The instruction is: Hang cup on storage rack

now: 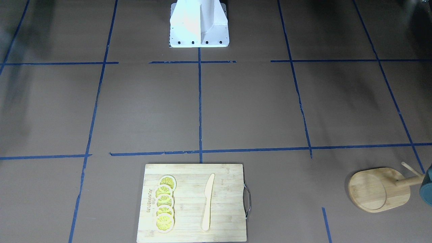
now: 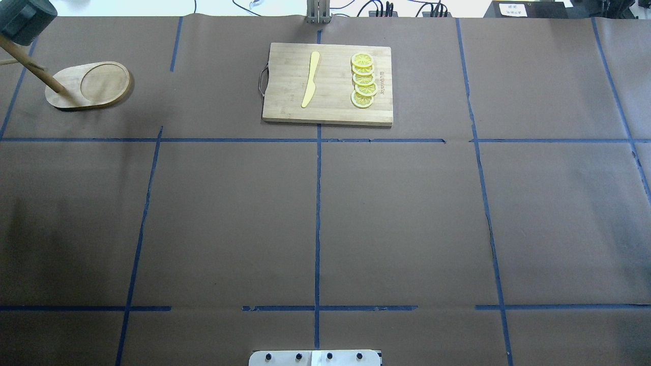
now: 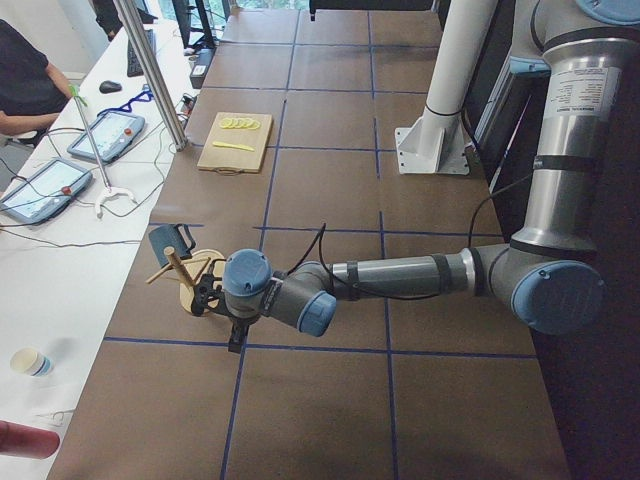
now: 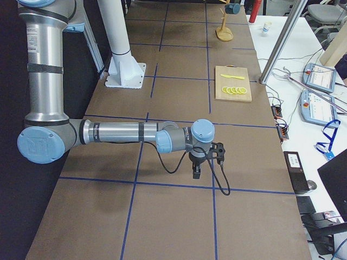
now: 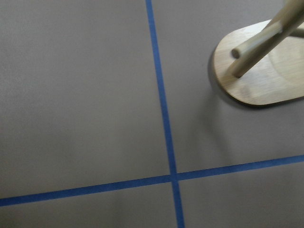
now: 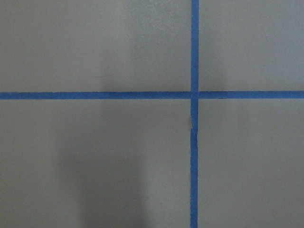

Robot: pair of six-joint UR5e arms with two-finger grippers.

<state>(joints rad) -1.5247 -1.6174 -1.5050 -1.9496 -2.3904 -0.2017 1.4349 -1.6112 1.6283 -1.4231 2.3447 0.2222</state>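
The dark teal cup (image 2: 24, 21) is up at the top of the bamboo storage rack (image 2: 89, 86), by its pegs, at the table's far left corner. It also shows at the right edge of the front-facing view (image 1: 426, 189) and in the left side view (image 3: 165, 243). I cannot make out how its handle sits on a peg. The rack's base (image 5: 256, 83) shows in the left wrist view. My left gripper (image 3: 237, 338) hangs well above the table, close beside the rack's base and apart from the cup. My right gripper (image 4: 196, 173) hangs over bare table far from both. Both are open.
A rectangular bamboo cutting board (image 2: 285, 101) with lemon slices (image 2: 363, 80) and a wooden knife (image 2: 310, 79) lies at the far middle of the table. The white robot base (image 1: 199, 23) stands at the near edge. Operators' tablets (image 4: 320, 103) lie on a side bench.
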